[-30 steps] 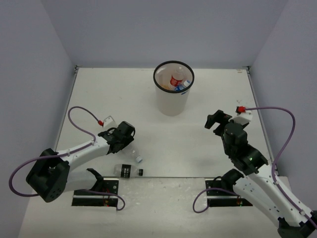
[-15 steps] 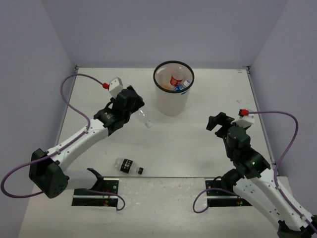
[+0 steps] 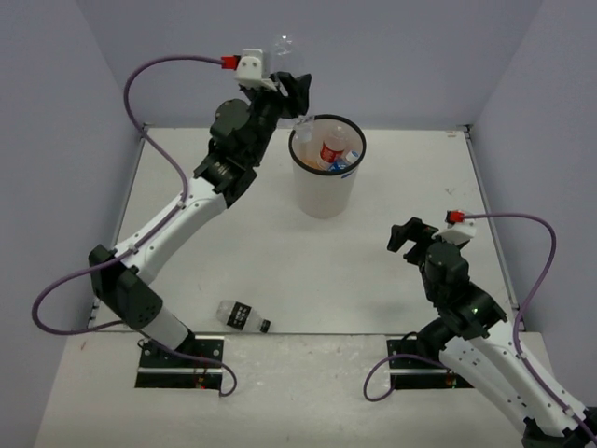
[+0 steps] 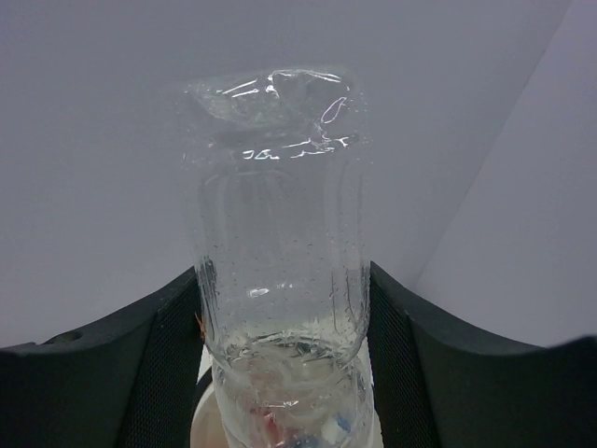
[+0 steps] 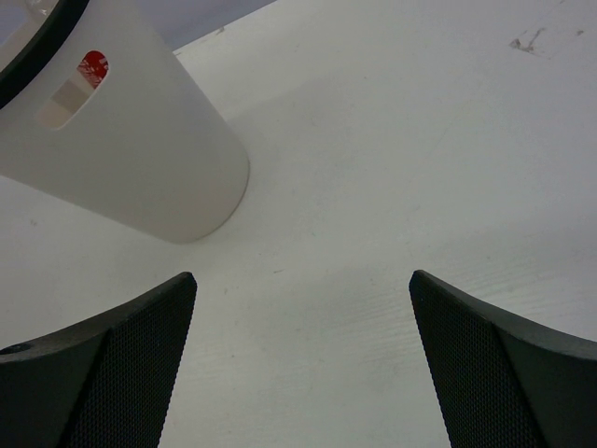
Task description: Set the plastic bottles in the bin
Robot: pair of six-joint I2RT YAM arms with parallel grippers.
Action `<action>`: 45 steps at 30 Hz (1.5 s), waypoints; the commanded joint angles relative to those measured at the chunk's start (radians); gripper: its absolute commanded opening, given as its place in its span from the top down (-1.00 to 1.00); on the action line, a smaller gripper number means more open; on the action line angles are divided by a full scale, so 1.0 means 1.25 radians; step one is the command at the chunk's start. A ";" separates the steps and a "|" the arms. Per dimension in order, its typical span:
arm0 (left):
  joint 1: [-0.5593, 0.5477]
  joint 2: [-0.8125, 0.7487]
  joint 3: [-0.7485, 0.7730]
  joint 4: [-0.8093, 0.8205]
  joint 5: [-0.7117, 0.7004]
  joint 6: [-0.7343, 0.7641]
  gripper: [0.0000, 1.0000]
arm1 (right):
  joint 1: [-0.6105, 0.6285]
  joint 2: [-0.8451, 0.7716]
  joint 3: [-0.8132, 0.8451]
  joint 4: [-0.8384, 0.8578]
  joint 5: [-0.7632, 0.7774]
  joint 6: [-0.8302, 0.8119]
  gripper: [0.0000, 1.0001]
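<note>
My left gripper (image 3: pixel 296 96) is raised above the left rim of the white bin (image 3: pixel 325 191) and is shut on the long plain clear bottle (image 3: pixel 285 45), whose base points up. In the left wrist view the clear bottle (image 4: pixel 280 233) fills the space between my fingers (image 4: pixel 140 373), with the bin (image 4: pixel 203 431) below it. Inside the bin lie the red-labelled bottle (image 3: pixel 331 149), the blue-labelled bottle (image 3: pixel 347 161) and something orange (image 3: pixel 313 164). The black-labelled bottle (image 3: pixel 242 317) lies on the table near the front. My right gripper (image 3: pixel 409 233) is open and empty, well above the table.
The right wrist view shows the bin's side (image 5: pixel 140 168) to the upper left of the open right gripper (image 5: pixel 302 274), with bare table between them. Grey walls enclose the table at the back and on both sides.
My left arm has lifted the clear bottle from the front left of the table up and back to the bin's left rim. The right arm has barely moved.
</note>
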 commanded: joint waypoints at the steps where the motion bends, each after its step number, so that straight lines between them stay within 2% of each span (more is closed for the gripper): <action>1: 0.001 0.180 0.160 0.047 0.050 0.110 0.61 | 0.000 -0.010 -0.001 0.002 0.027 -0.022 -0.97; 4: 0.000 0.251 0.203 0.039 0.052 0.105 0.51 | 0.000 -0.011 -0.005 0.000 0.029 -0.023 -0.97; 9: -0.004 0.297 0.149 0.078 0.100 0.086 0.42 | 0.000 0.006 -0.006 0.000 0.037 -0.035 -0.97; 11: -0.005 0.293 0.095 0.116 0.105 0.073 0.02 | 0.000 0.010 -0.003 0.001 0.038 -0.040 -0.98; 14: -0.005 0.281 0.054 0.143 0.108 0.063 -0.09 | 0.000 0.009 -0.005 0.000 0.036 -0.042 -0.97; 16: -0.005 0.271 0.051 0.140 0.130 0.063 -0.85 | 0.000 0.008 -0.009 0.000 0.037 -0.041 -0.97; 17: -0.008 0.259 0.050 0.140 0.133 0.065 -0.99 | 0.000 0.008 -0.010 0.000 0.038 -0.039 -0.97; 21: -0.008 0.226 0.043 0.126 0.117 0.066 -1.00 | 0.000 0.006 -0.011 0.000 0.038 -0.035 -0.97; 26: -0.008 0.121 0.009 0.106 0.112 0.054 -1.00 | 0.000 0.003 0.005 0.001 0.011 -0.050 -0.97; 31: -0.007 -0.003 -0.020 -0.015 0.071 0.027 -1.00 | 0.001 -0.018 0.027 0.066 -0.245 -0.162 -0.97; 34: -0.007 -0.104 -0.063 -0.177 -0.056 -0.004 -1.00 | 0.020 0.019 0.061 0.083 -0.383 -0.199 -0.98; 37: -0.004 -0.240 -0.181 -0.312 -0.168 -0.054 -1.00 | 0.117 0.085 0.087 0.125 -0.402 -0.264 -0.97; 41: 0.010 -0.410 -0.371 -0.419 -0.247 -0.163 -1.00 | 0.345 0.247 0.167 0.168 -0.355 -0.350 -0.97; 45: 0.049 -0.530 -0.500 -0.512 -0.299 -0.240 -1.00 | 0.420 0.440 0.246 0.225 -0.499 -0.406 -0.97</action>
